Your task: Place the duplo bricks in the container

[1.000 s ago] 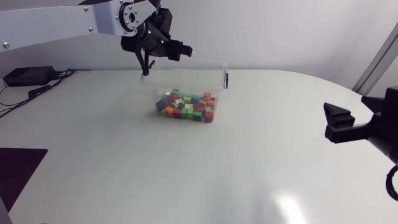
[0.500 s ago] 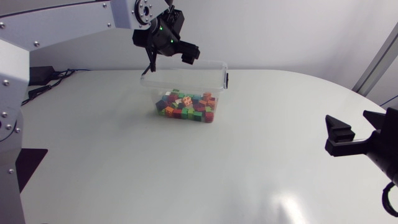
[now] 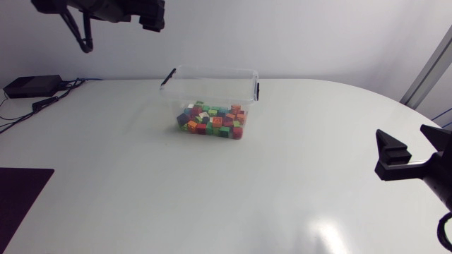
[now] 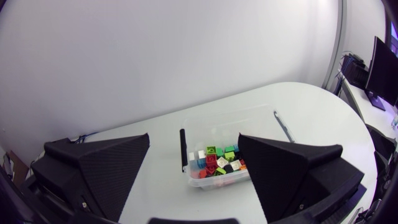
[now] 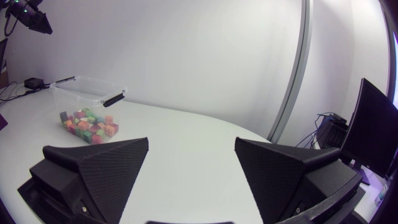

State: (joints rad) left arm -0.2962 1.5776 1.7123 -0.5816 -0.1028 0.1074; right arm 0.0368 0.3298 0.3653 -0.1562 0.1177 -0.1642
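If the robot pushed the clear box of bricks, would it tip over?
It would probably slide: the box is wider than tall, flat on the smooth table. The bricks only cover its bottom, so it is likely fairly light.

Clear open-topped container [image 3: 244,90] with black end clips, was set upright near far edge of white table [image 3: 212,197], mixed-colour duplo bricks [image 3: 213,122] were piled loose inside

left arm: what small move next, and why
Probably lower it to rest: the left gripper is open and empty high above the container, the bricks all lie inside, and none shows on the table.
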